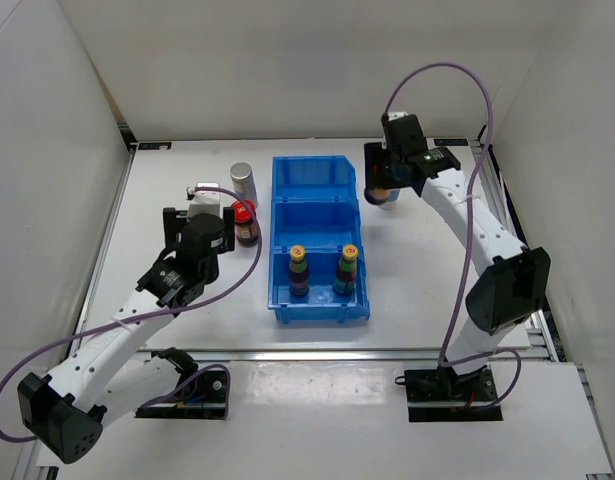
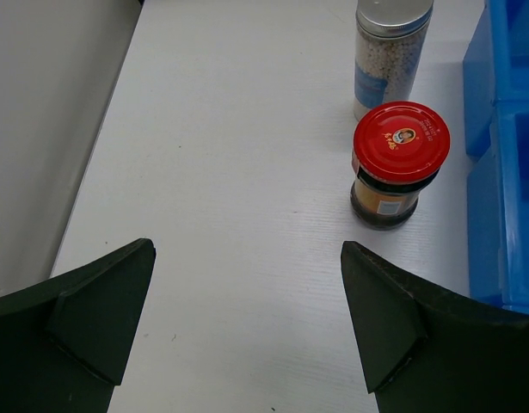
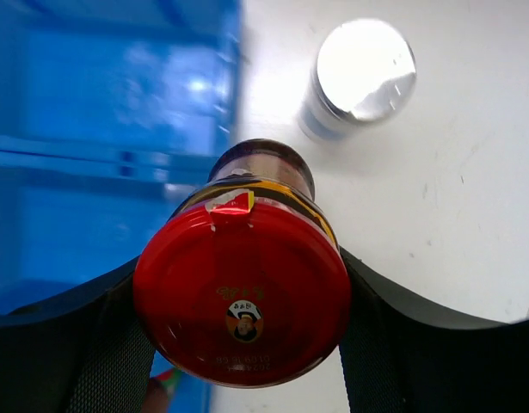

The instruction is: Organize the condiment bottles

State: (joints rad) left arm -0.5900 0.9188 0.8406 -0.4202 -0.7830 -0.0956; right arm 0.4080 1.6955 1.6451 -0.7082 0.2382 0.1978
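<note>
From above, a blue bin point(image 1: 317, 312) stands mid-table point(image 1: 177, 170), with a yellow-capped bottle point(image 1: 299, 268) and a second yellow-capped bottle point(image 1: 347, 266) upright side by side in its near compartment; the middle and far compartments show only blue plastic. Left of the bin, a silver-topped bottle point(image 1: 243, 180) stands farther back and a red-capped bottle point(image 1: 245, 222) nearer, close together, with the left arm point(image 1: 137, 310) reaching up beside them. The right gripper point(image 1: 380, 188) hangs just off the bin's right wall, about level with the far compartment. The left wrist camera shows the left gripper point(image 2: 247, 249) with its fingers point(image 2: 101, 318) spread wide over bare table, holding nothing; the two bottles stand upright ahead and to the right, apart from the fingers, with the bin's edge at the frame's right. The right wrist camera shows the right fingers point(image 3: 402, 335) pinching a second red-capped bottle point(image 3: 242, 297) from both sides, its dark body pointing down; it hangs clear of the table. A second silver-topped bottle point(image 3: 365, 69) stands beyond it on the table, and the bin fills the left side.
</note>
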